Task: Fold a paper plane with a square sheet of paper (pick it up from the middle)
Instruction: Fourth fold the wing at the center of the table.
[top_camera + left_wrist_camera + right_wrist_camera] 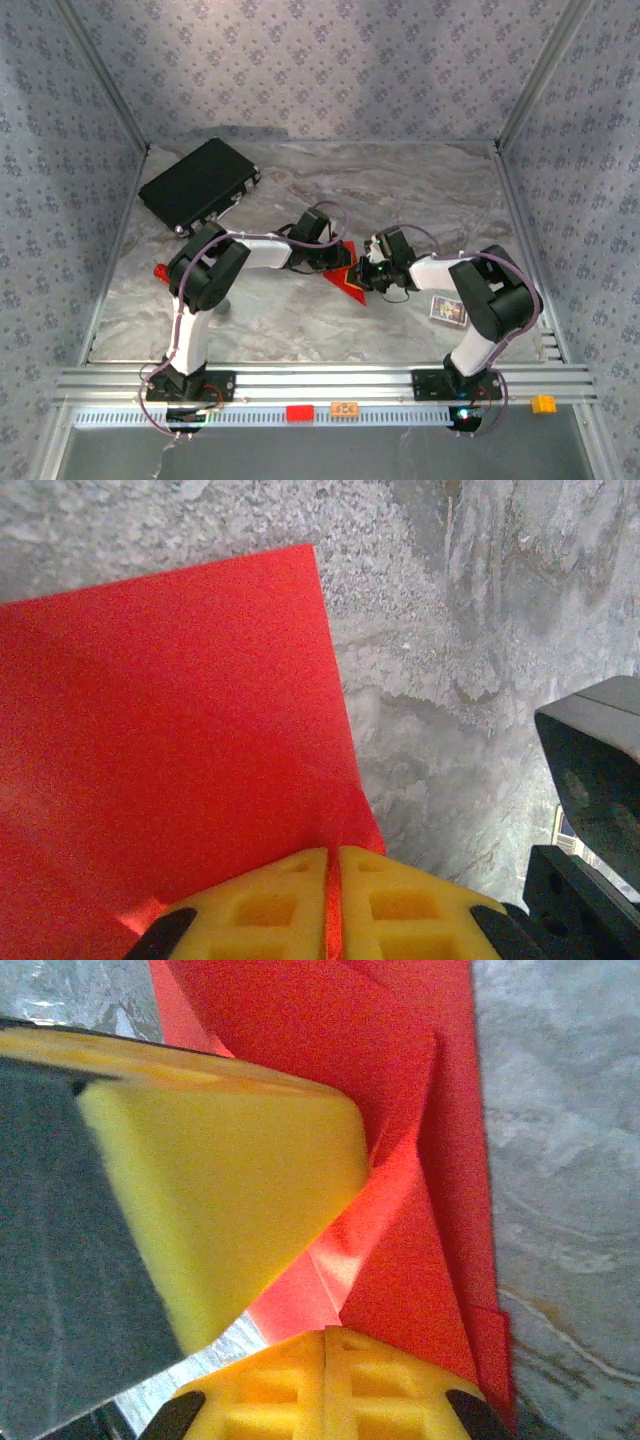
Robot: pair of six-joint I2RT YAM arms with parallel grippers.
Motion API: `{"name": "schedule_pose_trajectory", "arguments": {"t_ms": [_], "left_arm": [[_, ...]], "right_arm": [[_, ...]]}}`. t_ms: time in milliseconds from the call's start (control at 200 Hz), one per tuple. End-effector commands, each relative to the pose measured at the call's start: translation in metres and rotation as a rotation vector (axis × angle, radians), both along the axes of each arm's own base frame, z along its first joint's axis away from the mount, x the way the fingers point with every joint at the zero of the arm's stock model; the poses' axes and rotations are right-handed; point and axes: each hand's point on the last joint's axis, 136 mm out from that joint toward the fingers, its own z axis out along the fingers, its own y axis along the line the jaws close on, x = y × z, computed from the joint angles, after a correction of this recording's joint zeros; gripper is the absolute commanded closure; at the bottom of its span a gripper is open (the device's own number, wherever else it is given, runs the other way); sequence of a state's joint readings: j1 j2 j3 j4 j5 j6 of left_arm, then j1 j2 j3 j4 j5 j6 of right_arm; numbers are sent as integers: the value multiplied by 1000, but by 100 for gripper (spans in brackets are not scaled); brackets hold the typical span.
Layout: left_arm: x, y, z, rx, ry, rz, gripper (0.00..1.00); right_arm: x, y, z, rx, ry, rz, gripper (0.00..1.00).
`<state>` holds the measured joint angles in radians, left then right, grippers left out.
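Red paper [348, 284], creased into folds, lies mid-surface [420, 190] between your two arms. Your left fingers [265, 910] are slightly open at its edge, with a red strip showing between them. Your right fingers [390, 1400] are closed tight at the folded side, though whether they hold it is unclear.

2 arms elbows-up, wrists low, close together; left pincer [332, 868] slightly open at red paper [170, 730], right pincer [328, 1358] closed

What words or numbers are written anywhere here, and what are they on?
Nothing can be read.
The small card on the table: print too small to read.
The orange block on the front rail: dark marks, too blurred.
The red paper: no writing.
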<state>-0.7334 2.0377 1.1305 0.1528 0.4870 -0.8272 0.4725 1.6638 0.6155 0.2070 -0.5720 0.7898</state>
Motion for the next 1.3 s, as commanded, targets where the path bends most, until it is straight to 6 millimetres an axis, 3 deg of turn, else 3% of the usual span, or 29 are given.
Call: {"name": "schedule_pose_trajectory", "arguments": {"t_ms": [0, 165, 440, 570, 705, 850, 944, 1084, 1294], "left_arm": [[-14, 28, -50, 146, 82, 27, 89], [-8, 26, -38, 122, 61, 26, 88], [2, 14, 25, 32, -58, 11, 80], [-7, 11, 36, 22, -75, -4, 80], [-20, 6, 26, 34, -47, -21, 85], [-29, 5, -1, 66, 17, -6, 86], [-27, 6, -13, 75, 38, 24, 88], [-18, 22, -29, 161, 53, 87, 89], [1, 39, -27, 175, 47, 137, 90]], "right_arm": [[-22, -16, -28, -5, 98, -48, 99], [-35, -20, -35, 43, 130, -54, 99], [-49, -23, -35, 30, 149, -25, 100], [-51, -24, -35, 31, 155, -30, 100], [-51, -25, -36, 26, 157, -34, 100], [-52, -26, -37, 25, 160, -37, 100], [-52, -26, -38, 21, 162, -39, 100], [-57, -30, -42, 2, 173, -39, 100], [-63, -35, -46, -19, 181, -33, 100]]}}
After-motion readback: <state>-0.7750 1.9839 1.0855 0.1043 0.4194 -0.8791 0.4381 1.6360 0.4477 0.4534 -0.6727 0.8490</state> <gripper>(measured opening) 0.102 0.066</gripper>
